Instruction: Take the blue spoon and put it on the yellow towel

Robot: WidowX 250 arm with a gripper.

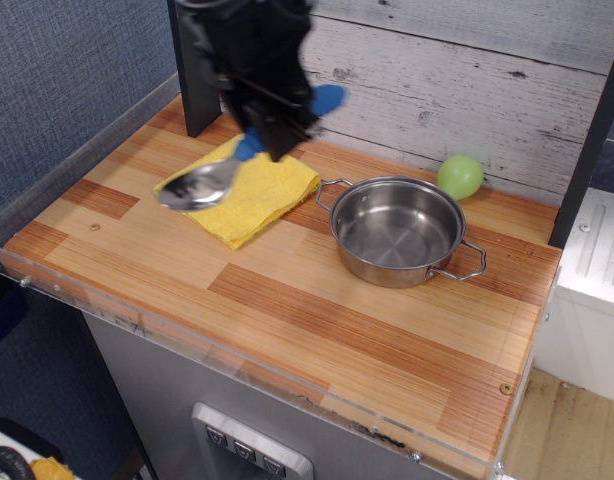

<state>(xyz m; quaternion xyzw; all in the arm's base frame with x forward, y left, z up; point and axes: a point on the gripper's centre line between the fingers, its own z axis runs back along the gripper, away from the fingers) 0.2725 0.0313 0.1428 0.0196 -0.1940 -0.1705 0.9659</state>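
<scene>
- Step: still carrying. Gripper [272, 125] jaws clamped on blue spoon [222, 172] handle (bowl hangs over yellow towel [255, 192]).
- Next: lower, open jaws w/ spoon on towel.

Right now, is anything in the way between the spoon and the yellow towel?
No, nothing visible. The gripper holds the blue spoon right over the yellow towel. The steel pot and green ball sit off to the side.

Your workspace surroundings
Striped wooden counter [317, 310] with clear acrylic edging, whitewashed plank wall [467, 80], blue fabric partition [57, 80], black post [192, 90].
</scene>
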